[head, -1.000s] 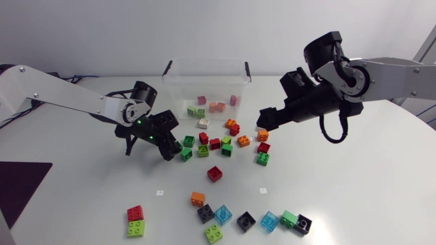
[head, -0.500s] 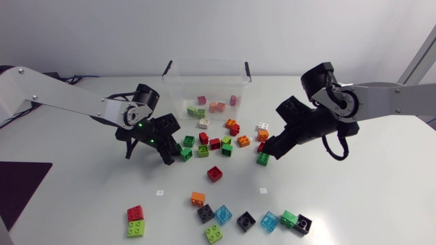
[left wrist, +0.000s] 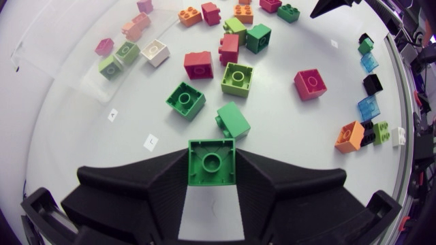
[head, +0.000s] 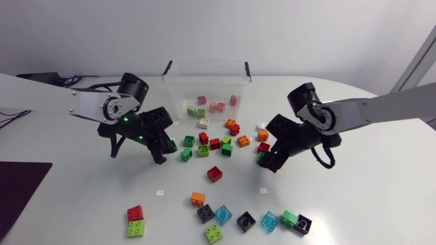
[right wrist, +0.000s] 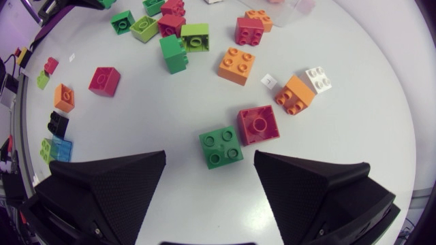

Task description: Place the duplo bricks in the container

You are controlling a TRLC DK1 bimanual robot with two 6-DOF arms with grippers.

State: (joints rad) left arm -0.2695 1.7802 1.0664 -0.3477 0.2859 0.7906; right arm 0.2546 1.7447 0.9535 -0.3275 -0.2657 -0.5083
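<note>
While both arms come in over the white surface (head: 381, 190), the left arm (head: 75, 103) enters from the left side and the right arm (head: 368, 112) from the right side, and their hands stand on the two sides of the loose bricks in the middle. The clear container (head: 177, 95) stands at the far side of the surface, between the two arms, and some bricks lie inside it, among them pink bricks (head: 216, 106) and a pale green brick (head: 193, 110). The left hand (head: 167, 147) is closed from two sides on a green four-stud brick (left wrist: 212, 163), which sits between its fingertips; this hand is in front of the left corner of the container, not over it. The right hand (right wrist: 210, 155) is wide open and holds nothing. A green four-stud brick (right wrist: 221, 147) lies on the surface between its fingers, and neither finger touches it. A red four-stud brick (right wrist: 258, 124) lies against this green one, on the side away from the hand. A single red brick (head: 214, 173) lies apart from the middle group, nearer to the front. Along the front of the surface more bricks are spread: a red brick (head: 135, 213) just beside a lime brick (head: 135, 229), an orange brick (head: 197, 198), and further right some black, clear blue and green ones.
</note>
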